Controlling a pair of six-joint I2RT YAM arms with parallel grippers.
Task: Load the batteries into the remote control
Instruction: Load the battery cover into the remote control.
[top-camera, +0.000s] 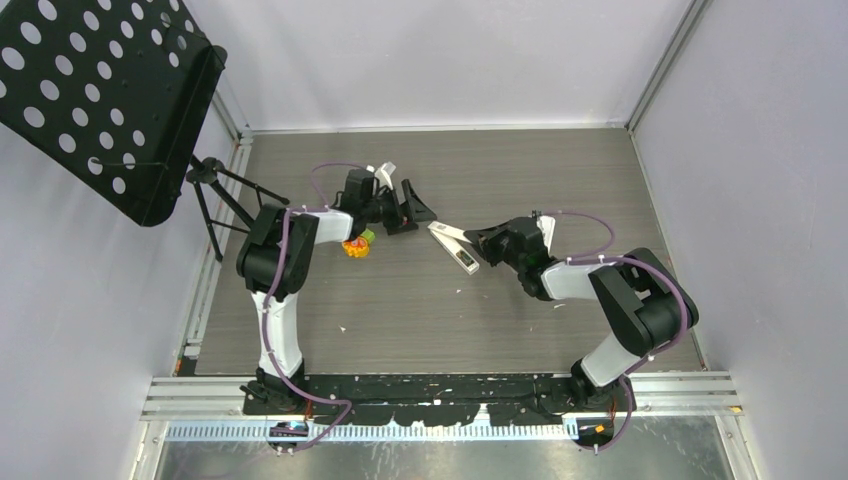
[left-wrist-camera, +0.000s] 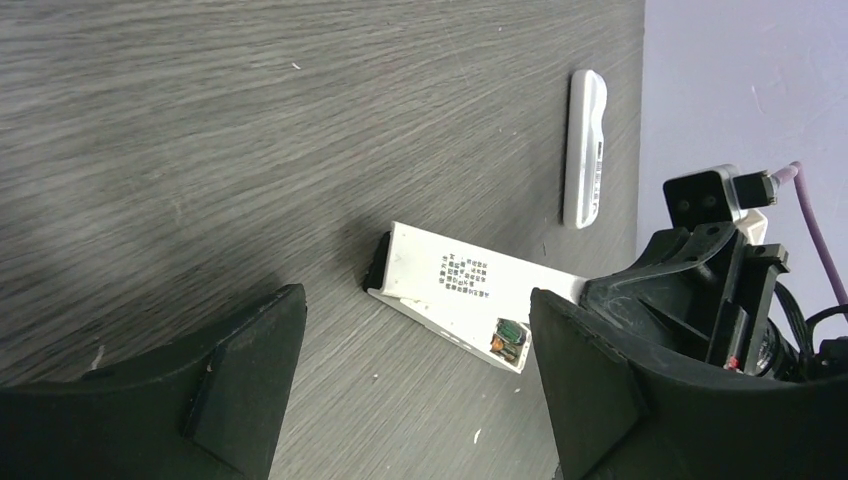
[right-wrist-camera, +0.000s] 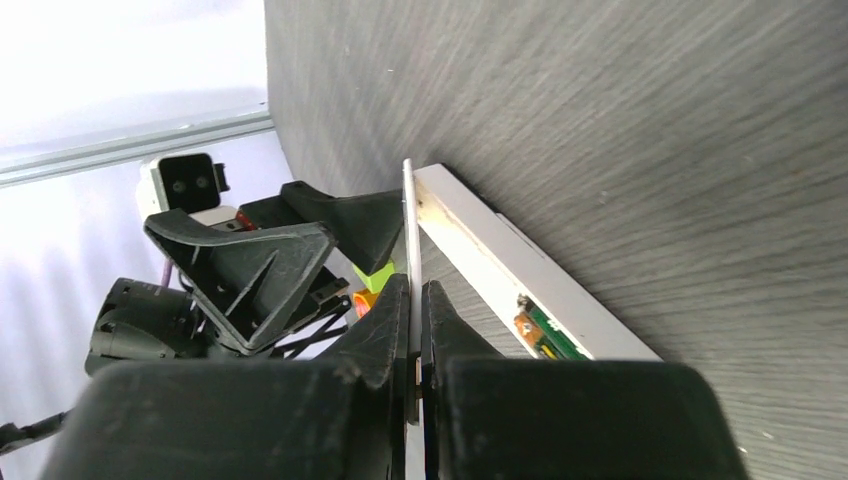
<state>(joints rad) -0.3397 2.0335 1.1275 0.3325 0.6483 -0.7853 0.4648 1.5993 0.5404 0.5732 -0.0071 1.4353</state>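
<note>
**R gripper pinched on remote; L gripper wide open beside it**

Writing: the remote control (left-wrist-camera: 450, 290) has rows of small dark print on its flat white face, too small to read. A 2nd white remote (left-wrist-camera: 585, 150) carries a dark marking along one side, also unreadable. No brand legible anywhere.

Hard to see: in the left wrist view, the end of the remote control nearest the R arm is hidden behind the right gripper's black body. At the open end there's a bit of green/orange circuit board (left-wrist-camera: 510, 338), w/ detail blurred. The right wrist view shows the remote control (right-wrist-camera: 520, 280) edge-on, w/ a thin white panel upright along its side. Can't tell if that panel is attached or loose. An orange-and-green toy (right-wrist-camera: 375, 278) peeks out behind the fingers, mostly blocked.

Grippers: the right gripper (right-wrist-camera: 415, 300) has its fingers pressed together on that thin white panel. The left gripper (left-wrist-camera: 415, 395) has its fingers spread far apart, holding nothing & touching nothing, w/ the remote control showing between them.

Where: the remote control (top-camera: 452, 246) sits mid-table (top-camera: 400, 320) between the two grippers, at the right gripper (top-camera: 472, 241) tip. The left gripper (top-camera: 410, 212) is near it, the toy (top-camera: 357, 244) is by the L arm, and the 2nd remote (top-camera: 385, 172) is beyond the remote control, on the R arm's side.
</note>
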